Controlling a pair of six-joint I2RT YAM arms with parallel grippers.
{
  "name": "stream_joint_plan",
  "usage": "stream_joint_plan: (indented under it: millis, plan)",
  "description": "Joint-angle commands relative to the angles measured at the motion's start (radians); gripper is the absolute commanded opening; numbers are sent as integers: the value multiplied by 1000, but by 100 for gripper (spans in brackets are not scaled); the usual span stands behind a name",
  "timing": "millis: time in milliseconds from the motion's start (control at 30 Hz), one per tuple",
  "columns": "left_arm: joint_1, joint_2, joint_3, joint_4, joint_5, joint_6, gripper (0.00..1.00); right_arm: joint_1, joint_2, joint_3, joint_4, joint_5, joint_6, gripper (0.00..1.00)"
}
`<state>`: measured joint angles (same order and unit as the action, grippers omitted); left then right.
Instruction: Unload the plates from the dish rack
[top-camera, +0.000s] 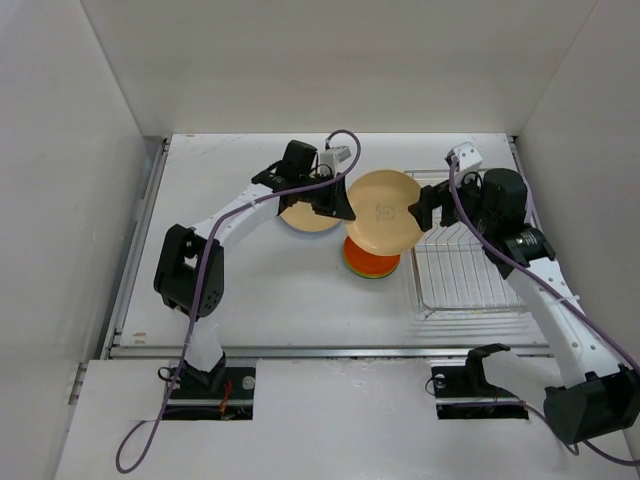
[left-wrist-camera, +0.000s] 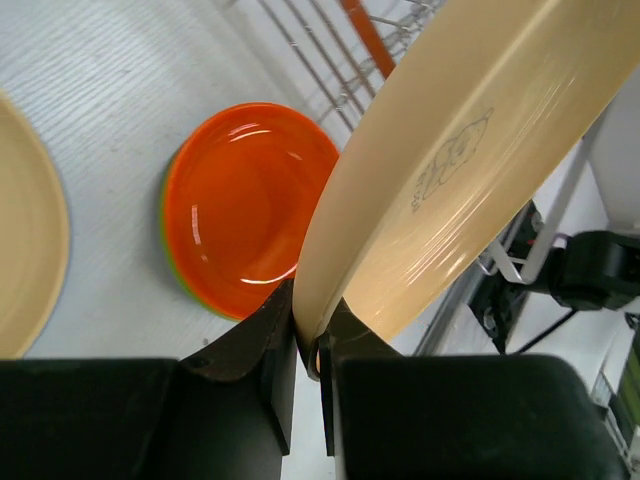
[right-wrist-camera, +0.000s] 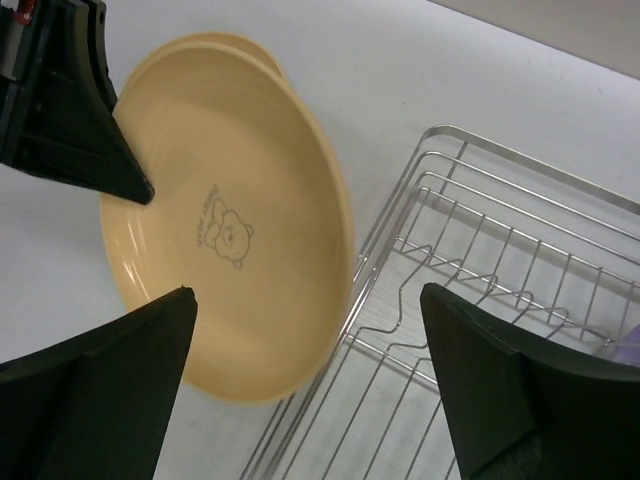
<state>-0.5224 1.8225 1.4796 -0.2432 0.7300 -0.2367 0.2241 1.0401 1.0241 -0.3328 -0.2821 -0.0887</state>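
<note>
Farthest to the left of the dish rack (top-camera: 465, 265), a second tan plate (top-camera: 305, 218) lies flat on the bench (top-camera: 260, 290), partly under the left arm. Nearer the rack is the left claw (left-wrist-camera: 310, 345). It is pinched onto the rim of the tan plate with the bear drawing (left-wrist-camera: 450, 170), and its two fingers (left-wrist-camera: 250, 350) press the edge from either side with only the plastic between them.

That plate hangs in the air just left of the rack's left rim. It is tilted, with its hollow face (the bear printed near the middle) turned up and toward the right arm. Beneath it, on the bench just beside the rack's left edge, an orange plate (left-wrist-camera: 250, 205) sits on top of a green plate (left-wrist-camera: 180, 280), of which only a thin rim shows. From overhead the held plate hides part of this small stack.

At the rack-side rim of the held plate is the right claw (right-wrist-camera: 305, 295). Its fingers are spread wide and it grips nothing. The plate's edge lies just ahead of the gap, and I cannot tell whether either finger touches it.

The rack itself rests flat on the bench below and to the right of that claw. At its right end a sliver of lavender (right-wrist-camera: 625, 345) shows, too little to say what it is.
</note>
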Motion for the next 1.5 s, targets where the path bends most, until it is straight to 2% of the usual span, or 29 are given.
stream_joint_plan:
  millis: [0, 67, 100, 133, 267, 367, 500, 867, 900, 933, 1033, 1067, 1100, 1233, 1333, 1467]
  plan:
    - [9, -6, 54, -7, -93, 7, 0, 11, -17, 51, 32, -8, -2, 100]
    - [39, -15, 54, -19, -164, -19, 0, 11, -17, 42, 75, 105, -2, 100]
    - [83, -15, 54, -19, -178, -53, 0, 11, -32, 18, 92, 160, -2, 100]
    - [108, -15, 54, -19, -225, -70, 0, 11, -47, 7, 112, 278, -2, 100]
    - [232, -26, 24, 2, -313, -134, 0, 11, -75, -32, 199, 513, -2, 100]
    - [306, -26, 11, 2, -348, -174, 0, 11, -75, -44, 236, 611, -11, 100]
    - [326, 47, 53, -56, -395, -153, 0, 11, -25, -44, 245, 715, -20, 100]
    - [326, 162, 93, -119, -406, -135, 0, 11, 29, -22, 236, 830, -29, 100]
    - [326, 162, 102, -119, -406, -135, 6, 0, 38, -22, 236, 843, -29, 100]
    - [326, 162, 102, -119, -406, -135, 21, 0, 49, -22, 236, 859, -40, 100]
    - [326, 162, 102, -119, -406, -135, 53, -25, 92, -13, 236, 935, -49, 100]
    - [326, 162, 102, -119, -397, -135, 73, -25, 104, -13, 236, 969, -65, 100]
    - [326, 162, 102, -119, -397, -135, 79, -37, 115, -13, 236, 983, -80, 100]
    - [326, 130, 102, -128, -388, -135, 93, -74, 144, -13, 236, 1040, -117, 97]
    - [326, 86, 102, -128, -388, -135, 93, -101, 153, -22, 262, 1069, -143, 90]
    - [326, -27, 62, -88, -388, -135, 94, -158, 153, -22, 247, 1062, -143, 75]
